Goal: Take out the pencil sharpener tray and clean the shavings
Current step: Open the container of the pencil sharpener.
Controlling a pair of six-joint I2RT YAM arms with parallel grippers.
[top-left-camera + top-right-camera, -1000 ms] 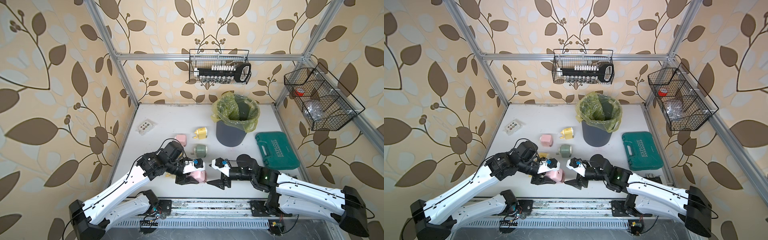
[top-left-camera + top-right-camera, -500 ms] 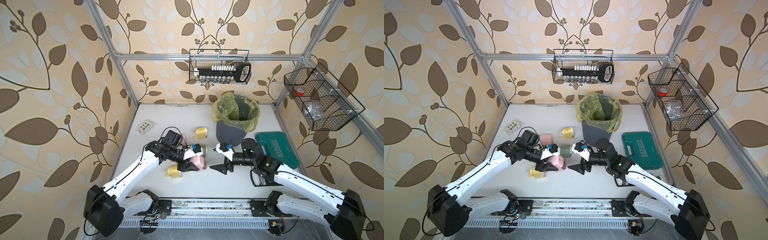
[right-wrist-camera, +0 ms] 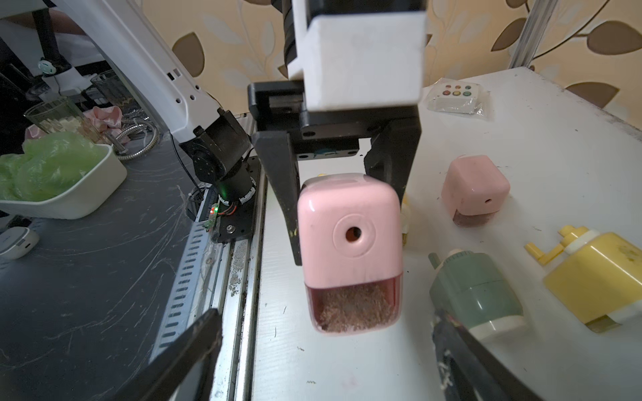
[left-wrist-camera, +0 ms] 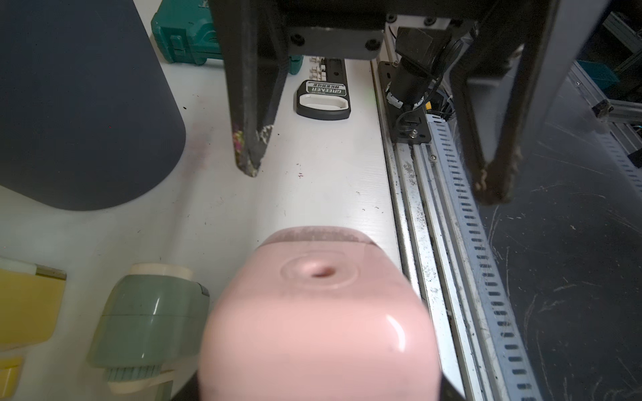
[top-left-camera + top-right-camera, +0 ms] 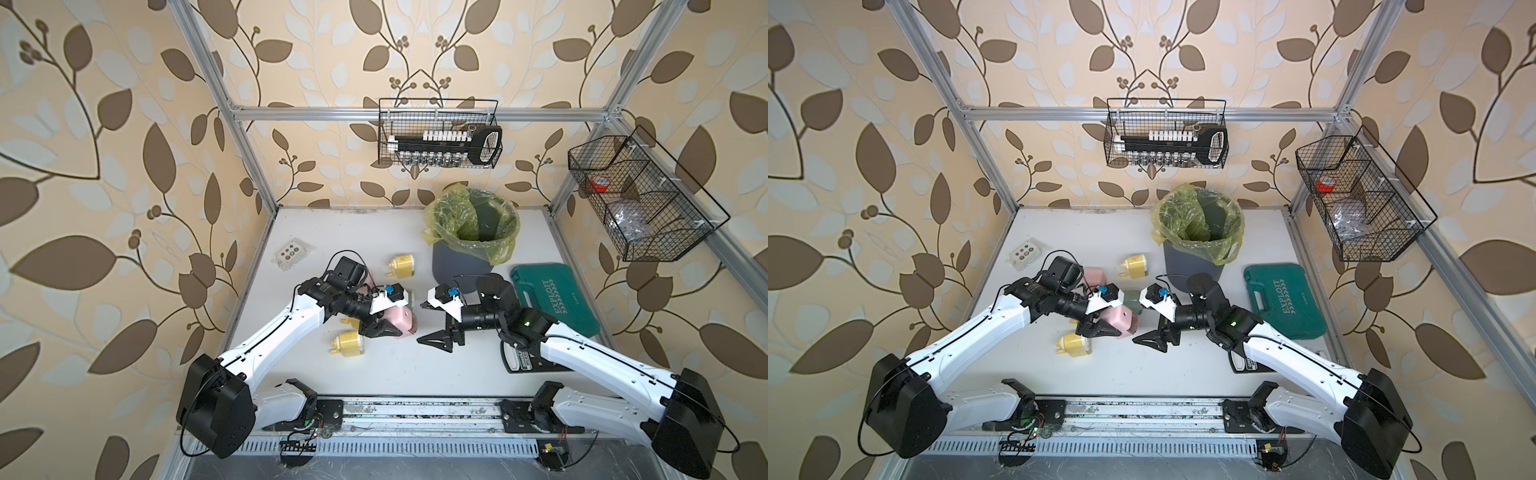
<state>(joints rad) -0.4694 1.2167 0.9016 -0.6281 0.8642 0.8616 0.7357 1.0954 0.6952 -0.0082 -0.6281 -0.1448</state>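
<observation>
One pink sharpener (image 3: 349,236) is held over the table (image 5: 374,232) in front of the bin (image 5: 461,266), clamped in the left jaws. Its tray (image 3: 352,324) is still in, with shavings (image 3: 351,305) seen inside. The right jaws are spread wide and empty, just beside it. Also counted left of the bin: a second pink sharpener (image 3: 474,187), one green sharpener (image 3: 476,288), and at least two yellow sharpeners (image 5: 401,266) (image 5: 348,343).

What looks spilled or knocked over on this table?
Dark crumbs litter the front rail and the table edge, like spilled pencil dust. The green sharpener seems to lie on its side. The pink sharpener, held by the left pincer, has its tray packed with shavings.
</observation>
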